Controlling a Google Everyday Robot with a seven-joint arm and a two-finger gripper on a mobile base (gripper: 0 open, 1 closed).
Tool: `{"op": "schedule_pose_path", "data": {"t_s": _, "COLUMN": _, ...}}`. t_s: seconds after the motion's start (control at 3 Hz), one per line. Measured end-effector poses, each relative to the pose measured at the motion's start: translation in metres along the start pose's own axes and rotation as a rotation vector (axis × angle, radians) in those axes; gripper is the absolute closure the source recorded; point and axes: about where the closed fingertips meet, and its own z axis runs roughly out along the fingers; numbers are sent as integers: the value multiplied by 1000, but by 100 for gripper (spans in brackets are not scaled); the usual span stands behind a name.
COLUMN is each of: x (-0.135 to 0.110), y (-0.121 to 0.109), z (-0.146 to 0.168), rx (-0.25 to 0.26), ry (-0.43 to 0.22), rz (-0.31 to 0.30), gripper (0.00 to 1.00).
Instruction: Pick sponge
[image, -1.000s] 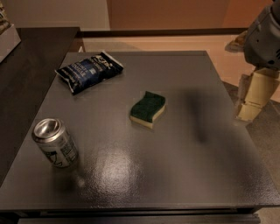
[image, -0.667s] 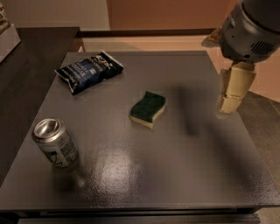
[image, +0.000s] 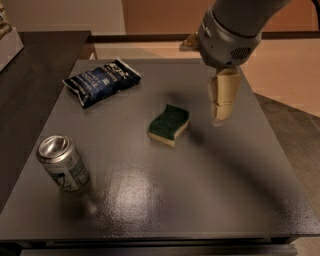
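The sponge (image: 169, 125) lies untouched on the table (image: 200, 195). The gripper (image: 221, 117) hangs near it, wide open.

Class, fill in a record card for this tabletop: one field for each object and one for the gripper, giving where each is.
table: dark grey top
sponge: green top, pale yellow base, lying flat near the centre
can: silver, standing front left
snack bag: dark blue, lying flat back left
gripper: hangs over the table on the picture's right of the sponge, apart from it
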Motion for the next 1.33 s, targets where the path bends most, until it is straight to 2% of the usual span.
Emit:
{"op": "schedule_pose_path", "data": {"t_s": 0.33, "x": -18, "y": -9, "z": 31, "rx": -58, "ry": 11, "rz": -149, "gripper": 0}}
{"op": "schedule_pose_path", "data": {"t_s": 0.67, "x": -26, "y": -11, "z": 57, "rx": -135, "ry": 8, "rz": -241, "gripper": 0}}
{"op": "schedule_pose_path", "data": {"t_s": 1.0, "x": -32, "y": -7, "z": 78, "rx": -196, "ry": 1, "rz": -303, "gripper": 0}}
{"op": "schedule_pose_path", "data": {"t_s": 1.33, "x": -34, "y": 1, "z": 94, "rx": -234, "ry": -5, "rz": -336, "gripper": 0}}
